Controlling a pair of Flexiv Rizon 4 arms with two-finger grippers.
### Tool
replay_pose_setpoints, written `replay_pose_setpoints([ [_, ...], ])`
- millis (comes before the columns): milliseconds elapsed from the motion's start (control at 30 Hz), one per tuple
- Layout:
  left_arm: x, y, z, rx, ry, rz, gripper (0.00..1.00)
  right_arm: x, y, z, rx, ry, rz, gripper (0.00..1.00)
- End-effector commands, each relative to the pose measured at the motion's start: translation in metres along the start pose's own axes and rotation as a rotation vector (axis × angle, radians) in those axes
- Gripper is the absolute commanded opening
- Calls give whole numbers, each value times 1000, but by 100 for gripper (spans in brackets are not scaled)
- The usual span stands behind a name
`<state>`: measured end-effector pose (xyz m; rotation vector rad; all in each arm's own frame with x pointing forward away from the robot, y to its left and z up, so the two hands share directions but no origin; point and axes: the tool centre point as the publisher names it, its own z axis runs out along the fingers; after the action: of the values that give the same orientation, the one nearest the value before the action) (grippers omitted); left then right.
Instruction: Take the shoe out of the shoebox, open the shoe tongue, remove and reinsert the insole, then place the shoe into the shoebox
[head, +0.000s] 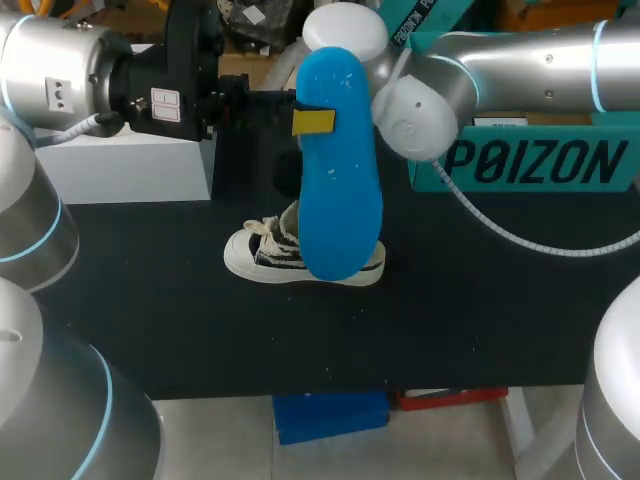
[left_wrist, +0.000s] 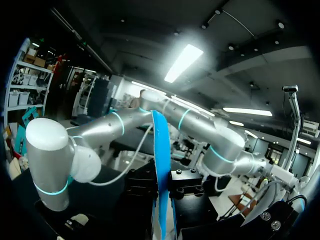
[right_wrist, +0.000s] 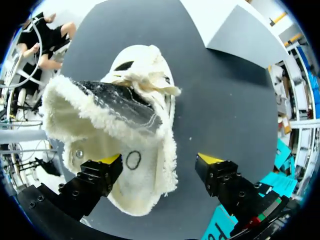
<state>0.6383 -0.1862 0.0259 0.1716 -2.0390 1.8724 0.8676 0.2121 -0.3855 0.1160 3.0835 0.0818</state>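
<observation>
Insole removal looks finished: left gripper pinches the long bright-blue foam insole upright above the black-and-white fleece-lined canvas sneaker lying around the black worktop's middle, right gripper spread over its opening, so reinsertion needs the toe end steered inside.

Table: a flat black table spans the work area. One white rectangular box stands upright on its far left part, with its long plain side facing forward.
</observation>
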Motion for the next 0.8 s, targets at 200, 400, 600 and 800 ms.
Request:
replay_pose_setpoints([
  [200, 0, 1, 0, -1, -1, 0, 0, -4, 6, 9, 214, 21, 8, 48],
  [400, 0, 1, 0, -1, -1, 0, 0, -3, 6, 15, 156, 21, 40, 0],
  [600, 0, 1, 0, -1, -1, 0, 0, -3, 6, 15, 156, 21, 40, 0],
  [800, 0, 1, 0, -1, -1, 0, 0, -3, 6, 15, 156, 21, 40, 0],
])
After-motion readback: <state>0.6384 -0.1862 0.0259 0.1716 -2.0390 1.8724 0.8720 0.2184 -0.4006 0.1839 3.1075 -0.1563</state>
